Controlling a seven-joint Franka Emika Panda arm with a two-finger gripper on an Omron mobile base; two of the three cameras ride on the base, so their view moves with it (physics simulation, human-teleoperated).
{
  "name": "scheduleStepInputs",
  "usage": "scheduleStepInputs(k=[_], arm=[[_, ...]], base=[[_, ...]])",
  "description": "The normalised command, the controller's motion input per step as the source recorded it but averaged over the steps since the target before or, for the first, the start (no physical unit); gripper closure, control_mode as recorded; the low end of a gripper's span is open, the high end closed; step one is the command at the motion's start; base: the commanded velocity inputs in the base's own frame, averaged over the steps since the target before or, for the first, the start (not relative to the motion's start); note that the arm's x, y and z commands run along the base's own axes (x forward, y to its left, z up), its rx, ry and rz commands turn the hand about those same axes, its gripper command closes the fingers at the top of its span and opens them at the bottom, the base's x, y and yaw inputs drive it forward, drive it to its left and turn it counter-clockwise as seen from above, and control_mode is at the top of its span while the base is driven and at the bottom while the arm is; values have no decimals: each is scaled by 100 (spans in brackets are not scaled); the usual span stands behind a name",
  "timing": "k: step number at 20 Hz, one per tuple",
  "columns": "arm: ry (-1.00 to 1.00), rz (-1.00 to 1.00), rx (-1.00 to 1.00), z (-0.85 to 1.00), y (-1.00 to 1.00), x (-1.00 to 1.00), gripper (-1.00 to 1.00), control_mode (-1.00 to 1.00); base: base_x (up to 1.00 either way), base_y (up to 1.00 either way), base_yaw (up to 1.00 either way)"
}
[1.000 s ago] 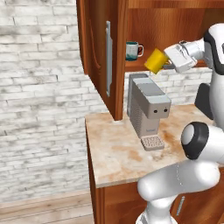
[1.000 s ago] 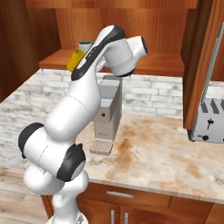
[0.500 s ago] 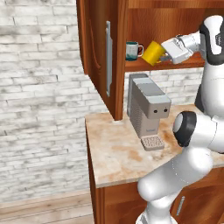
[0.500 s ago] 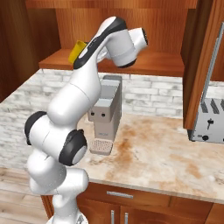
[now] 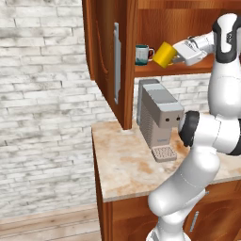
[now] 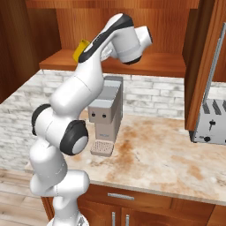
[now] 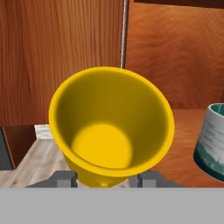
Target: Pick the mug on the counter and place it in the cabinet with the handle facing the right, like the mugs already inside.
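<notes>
The bright-yellow mug [image 5: 164, 55] hangs tilted in front of the open cabinet's shelf [image 5: 188, 71], its mouth up and leaning back toward my gripper. My gripper [image 5: 176, 54] is shut on the yellow mug from the right. The hand view looks into the mug's mouth [image 7: 111, 127], with a fingertip [image 7: 64, 178] at each side of its base and the gripper [image 7: 107, 180] closed around it. A sliver of the mug [image 6: 82, 47] peeks out behind my forearm. Its loop handle is hidden. The counter [image 5: 127, 164] lies below.
The teal-and-white mug [image 7: 212, 140] stands on the shelf just right of the yellow one in the hand view. The cabinet door [image 5: 106, 61] with its silver handle [image 5: 116, 63] stands open at left. A coffee machine [image 5: 159, 117] sits under the shelf, a toaster [image 6: 211, 123] farther right.
The arm has lifted the yellow mug slightly and carried it a little closer to the teal-and-white mug on the shelf; the grip is unchanged.
</notes>
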Motion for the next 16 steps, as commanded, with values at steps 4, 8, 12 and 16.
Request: scheduleStepInputs(k=[4,8,12,16], arm=[[0,7,5,-18,0,19,100,-100],[0,5,1,-1,2,25,100,-100],[2,5,0,0,1,23,100,-100],[0,4,0,-1,0,25,100,-100]], base=[[0,0,0],[0,0,0],[0,0,0],[0,0,0]])
